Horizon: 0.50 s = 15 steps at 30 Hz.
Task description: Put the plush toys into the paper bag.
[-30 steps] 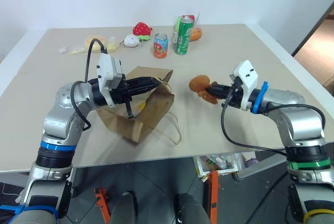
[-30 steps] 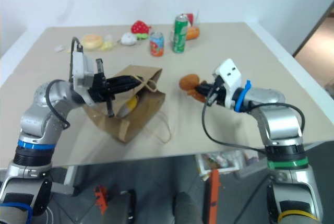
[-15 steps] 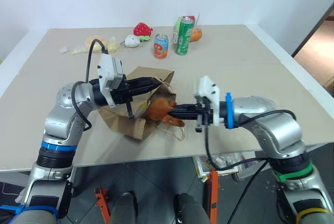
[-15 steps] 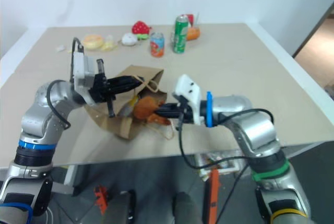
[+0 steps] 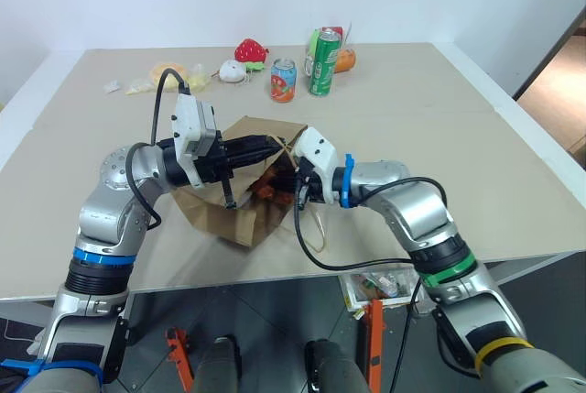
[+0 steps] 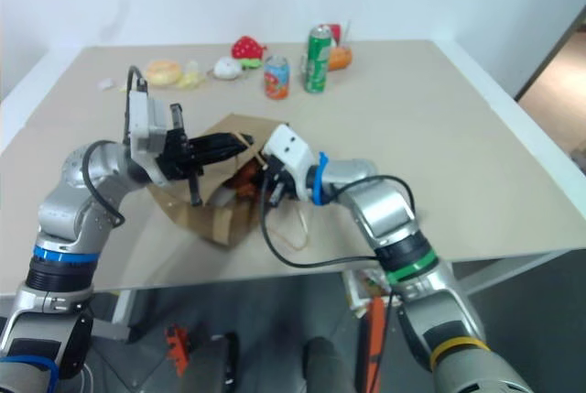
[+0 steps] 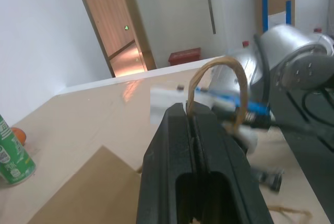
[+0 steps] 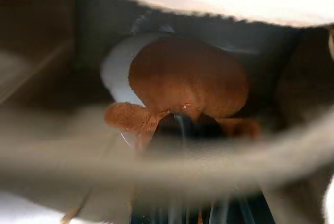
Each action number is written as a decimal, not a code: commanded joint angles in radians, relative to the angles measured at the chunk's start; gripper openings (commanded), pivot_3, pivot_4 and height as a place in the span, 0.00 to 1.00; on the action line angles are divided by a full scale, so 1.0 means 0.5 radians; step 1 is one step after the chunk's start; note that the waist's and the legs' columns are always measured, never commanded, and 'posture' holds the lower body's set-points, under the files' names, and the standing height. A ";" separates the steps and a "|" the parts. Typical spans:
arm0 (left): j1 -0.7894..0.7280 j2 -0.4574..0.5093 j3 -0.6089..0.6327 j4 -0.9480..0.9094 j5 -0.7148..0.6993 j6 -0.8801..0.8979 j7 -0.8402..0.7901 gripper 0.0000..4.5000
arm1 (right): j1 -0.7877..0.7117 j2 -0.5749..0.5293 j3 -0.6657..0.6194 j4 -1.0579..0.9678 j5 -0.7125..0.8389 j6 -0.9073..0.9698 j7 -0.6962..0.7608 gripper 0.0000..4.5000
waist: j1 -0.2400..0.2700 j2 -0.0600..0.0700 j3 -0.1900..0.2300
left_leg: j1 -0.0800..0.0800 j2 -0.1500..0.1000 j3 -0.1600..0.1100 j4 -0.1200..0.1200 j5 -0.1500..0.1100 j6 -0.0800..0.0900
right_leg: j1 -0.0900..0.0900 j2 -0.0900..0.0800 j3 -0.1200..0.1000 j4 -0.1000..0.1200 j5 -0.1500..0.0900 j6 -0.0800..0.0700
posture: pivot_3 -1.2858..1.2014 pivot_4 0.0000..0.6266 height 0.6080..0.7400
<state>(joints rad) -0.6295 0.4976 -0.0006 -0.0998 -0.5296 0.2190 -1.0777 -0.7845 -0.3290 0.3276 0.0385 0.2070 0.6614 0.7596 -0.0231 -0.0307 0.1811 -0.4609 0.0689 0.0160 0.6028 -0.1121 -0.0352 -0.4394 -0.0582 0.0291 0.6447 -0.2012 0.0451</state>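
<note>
The right gripper [image 5: 286, 180] has crossed from open table on the robot's right, where it carried the orange-brown plush toy [image 8: 188, 80] a second ago, to the mouth of the paper bag [image 5: 240, 221], and its fingers now reach inside the opening; the bag lies on its side on the table [image 5: 412, 127] with its mouth turned toward that arm; the jaws are pressed nearly together on the toy's lower edge, so the toy is pinched and not yet let go; in the right wrist view the toy sits inside the bag's dark interior, under the pale paper lip, and behind it shows a smooth white curve, which I take to be the white egg-shaped toy [image 8: 117, 70] already lying inside; the left gripper [image 7: 192, 125] has not shifted over the same second; its fingers are pressed together on one twisted cord handle [image 7: 216, 80], lifting it so the mouth stays open; the other handle [image 5: 311, 228] trails loose on the table toward the near edge; the red strawberry plush [image 5: 248, 50], the small white plush [image 5: 229, 70] and the cans [image 5: 320, 63] stand untouched at the far side; judged from this, the carry is over and the second toy is at its goal; what remains is to part the right jaws, draw that arm out without dragging the toy back, and release the handle.
</note>
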 commanded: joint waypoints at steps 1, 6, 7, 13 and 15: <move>-0.034 0.009 0.036 -0.056 -0.021 -0.018 0.004 0.00 | -0.039 0.067 -0.053 0.037 -0.038 -0.056 -0.085 0.26 | 0.000 0.000 0.000 | 0.000 0.000 0.000 0.000 0.000 0.000 | 0.000 0.000 0.000 0.000 0.000 0.000 | 0.52 0.24 1.00; -0.030 0.011 0.039 -0.051 -0.023 -0.018 -0.001 0.00 | -0.051 0.070 -0.128 0.070 -0.029 -0.041 -0.110 0.71 | 0.000 0.000 0.000 | 0.000 0.000 0.000 0.000 0.000 0.000 | 0.000 0.000 0.000 0.000 0.000 0.000 | 0.52 0.24 1.00; -0.029 0.011 0.039 -0.051 -0.023 -0.018 -0.001 0.00 | -0.061 0.064 -0.156 0.068 -0.010 -0.014 -0.106 0.80 | 0.000 0.000 0.000 | 0.000 0.000 0.000 0.000 0.000 0.000 | 0.000 0.000 0.000 0.000 0.000 0.000 | 0.52 0.24 1.00; -0.045 -0.005 0.044 -0.026 -0.035 -0.009 0.009 0.00 | -0.059 -0.038 -0.324 -0.089 0.177 0.129 0.035 0.98 | 0.000 0.000 0.000 | 0.000 0.000 0.000 0.000 0.000 0.000 | 0.000 0.000 0.000 0.000 0.000 0.000 | 0.52 0.24 1.00; -0.064 -0.018 0.068 -0.002 -0.064 0.024 0.034 0.00 | -0.015 -0.115 -0.399 -0.225 0.299 0.196 0.134 0.98 | 0.001 0.000 0.000 | -0.001 0.000 0.000 0.000 0.000 0.000 | 0.000 0.000 0.000 0.000 0.000 0.000 | 0.52 0.24 1.00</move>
<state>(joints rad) -0.6308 0.4897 0.0012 -0.0946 -0.5333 0.2236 -1.0745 -0.7888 -0.3625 0.1859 0.0186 0.2932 0.7394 0.7848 -0.0225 -0.0307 0.1812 -0.4613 0.0689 0.0159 0.6026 -0.1122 -0.0351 -0.4395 -0.0583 0.0291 0.6447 -0.2012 0.0452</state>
